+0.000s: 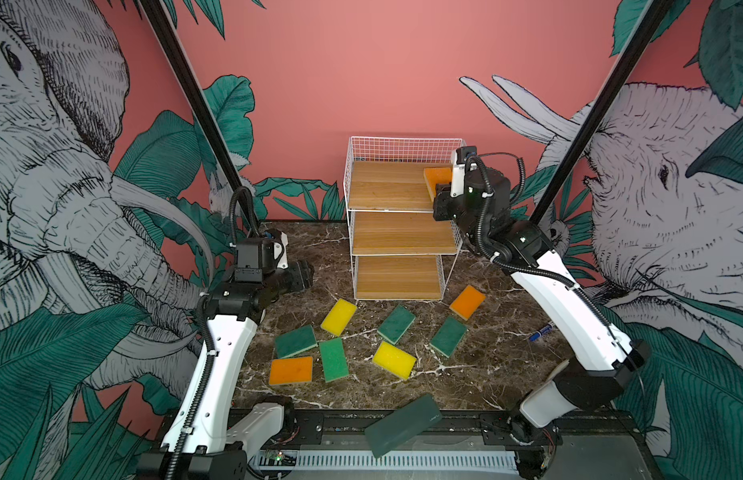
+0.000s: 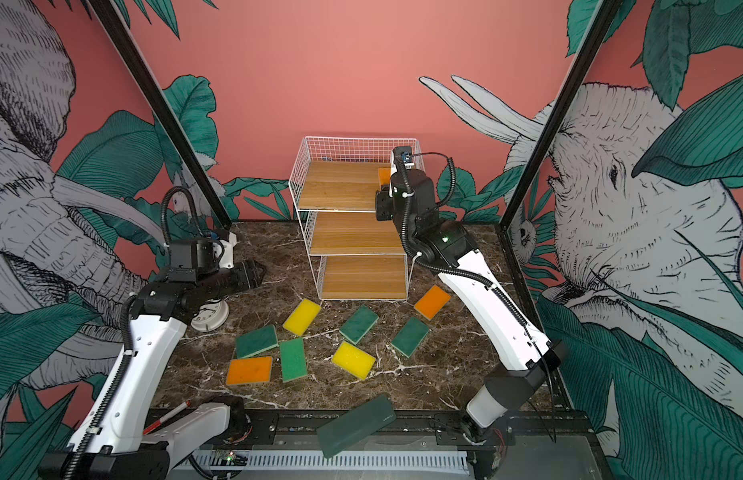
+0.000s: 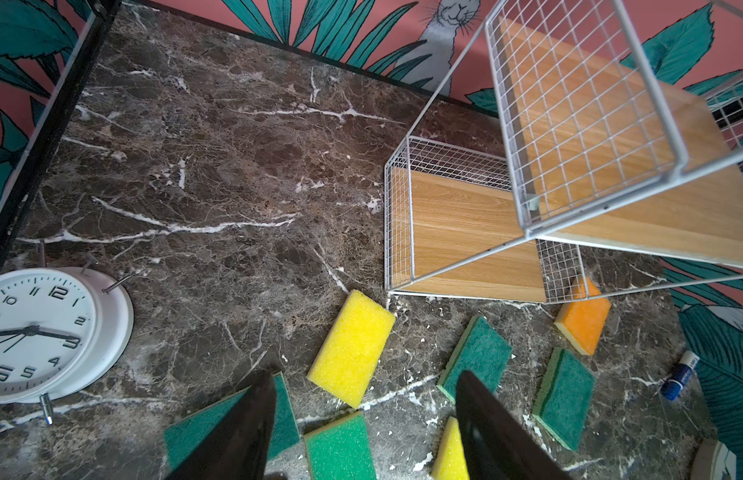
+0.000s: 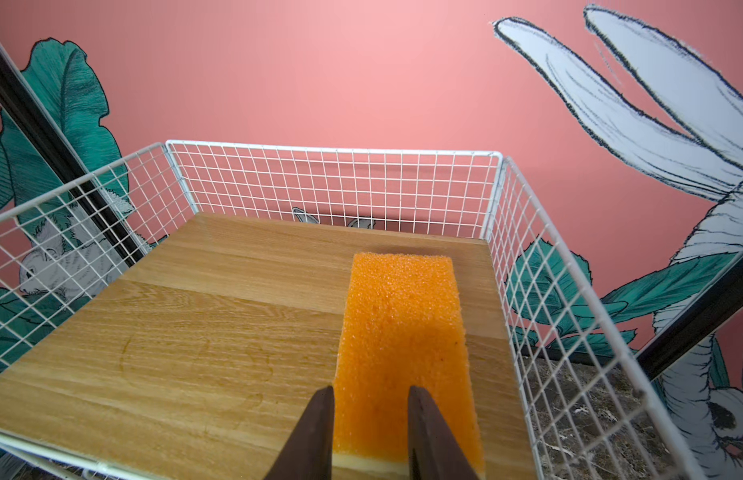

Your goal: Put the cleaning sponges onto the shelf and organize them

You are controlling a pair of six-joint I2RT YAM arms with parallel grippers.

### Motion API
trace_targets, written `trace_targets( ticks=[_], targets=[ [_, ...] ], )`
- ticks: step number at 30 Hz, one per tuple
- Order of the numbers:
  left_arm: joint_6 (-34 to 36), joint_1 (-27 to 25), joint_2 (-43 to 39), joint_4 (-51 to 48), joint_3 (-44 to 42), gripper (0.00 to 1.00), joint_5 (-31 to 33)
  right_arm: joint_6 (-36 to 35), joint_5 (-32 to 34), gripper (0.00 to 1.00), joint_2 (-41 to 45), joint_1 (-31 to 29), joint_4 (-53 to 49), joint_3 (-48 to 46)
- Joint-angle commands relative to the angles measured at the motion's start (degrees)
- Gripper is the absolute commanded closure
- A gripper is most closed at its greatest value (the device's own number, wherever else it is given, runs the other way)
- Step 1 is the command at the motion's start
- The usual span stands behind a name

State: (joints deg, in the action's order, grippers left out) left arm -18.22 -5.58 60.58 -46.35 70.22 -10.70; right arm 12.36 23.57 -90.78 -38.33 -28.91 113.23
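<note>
- Dark marble table (image 1: 486, 374) between pink walls painted with elephants and leaves; the shelf (image 1: 399, 232) stands at the far middle, its three wooden boards stacked one above another.
- One orange sponge (image 4: 403, 332) lies flat on the top board, along its right side, just beside the wire side wall; in both top views the right wrist hides part of it.
- Right gripper (image 4: 370, 388) hangs over that sponge's near end; jaws a narrow gap apart, foam showing between them; whether the fingers touch it I cannot tell.
- Left gripper (image 3: 366, 374) hovers left of the shelf; jaws wide apart, nothing between them.
- Eight loose sponges (image 1: 396, 324) lie scattered just near of the shelf; a yellow sponge (image 3: 351, 347) lies closest to the left gripper.
- Around them: a white alarm clock (image 3: 41, 332) on the left, partly under the left arm; a blue marker (image 1: 540, 332) beside the right arm; a red pen (image 2: 166, 415) at the near left; a dark green slab (image 1: 403, 424) across the near table edge.
</note>
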Motion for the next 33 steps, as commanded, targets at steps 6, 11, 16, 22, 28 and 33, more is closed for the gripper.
trace_targets(
  ticks=[6, 11, 16, 22, 28, 33],
  targets=[
    [-0.24, 0.14, -0.59, 1.34, -0.89, 0.3, -0.59, -1.42, 0.67, 0.68, -4.36, 0.88, -0.36, 5.47],
    [-0.35, 0.14, -0.79, 1.63, -1.39, 0.3, -0.29, -1.46, 0.17, 0.68, -6.63, 0.99, -2.29, 8.91],
    [-0.74, 0.17, -0.56, 2.22, -1.54, 0.3, -0.72, -1.73, 1.11, 0.68, -8.12, 1.15, -4.91, 10.98],
    [-1.07, 0.17, -0.46, 2.48, -1.79, 0.3, -0.8, -0.56, -0.51, 0.68, -9.39, 1.15, -6.5, 11.97],
    [-1.29, 0.14, -0.67, 2.49, -2.03, 0.3, -0.73, 0.7, -1.16, 0.68, -10.35, 1.15, -6.17, 13.19],
    [-1.37, 0.17, -0.9, 2.44, -2.1, 0.3, -0.49, 2.9, 1.79, 0.69, -12.54, 1.15, -9.57, 16.35]
  ],
)
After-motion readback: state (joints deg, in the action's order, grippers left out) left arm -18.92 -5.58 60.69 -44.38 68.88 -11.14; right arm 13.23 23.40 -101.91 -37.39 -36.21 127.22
